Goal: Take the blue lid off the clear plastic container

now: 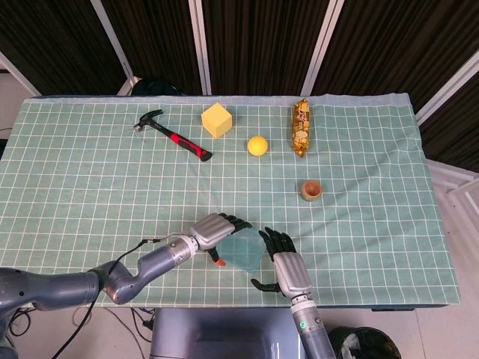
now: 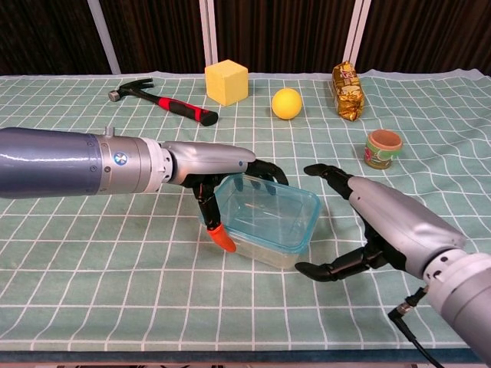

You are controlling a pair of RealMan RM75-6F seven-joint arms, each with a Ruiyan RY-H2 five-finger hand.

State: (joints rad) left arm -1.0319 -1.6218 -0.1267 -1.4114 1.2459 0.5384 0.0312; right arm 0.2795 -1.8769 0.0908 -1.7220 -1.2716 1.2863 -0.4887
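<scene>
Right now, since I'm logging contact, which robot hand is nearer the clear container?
Left. The left robot hand grips the container at its left end; the right robot hand hangs open just beside its right end, apart.

Place: a robot test or lab setup, not a home.
Table (image 1: 75, 172): wide, covered edge to edge in a green cloth with a white grid.
Backdrop: black curtains (image 1: 254, 45) hang behind the table, split by pale slanted frame bars (image 1: 323, 41).
Props: unrelated items laid well apart along the far side — hammer (image 1: 171, 134), yellow block (image 1: 216, 120), yellow ball (image 1: 257, 145), gold snack packet (image 1: 301, 127), small cup (image 1: 311, 190).
Machinery: metal arm casings and a loose cable (image 1: 135, 247) at the near edge.
</scene>
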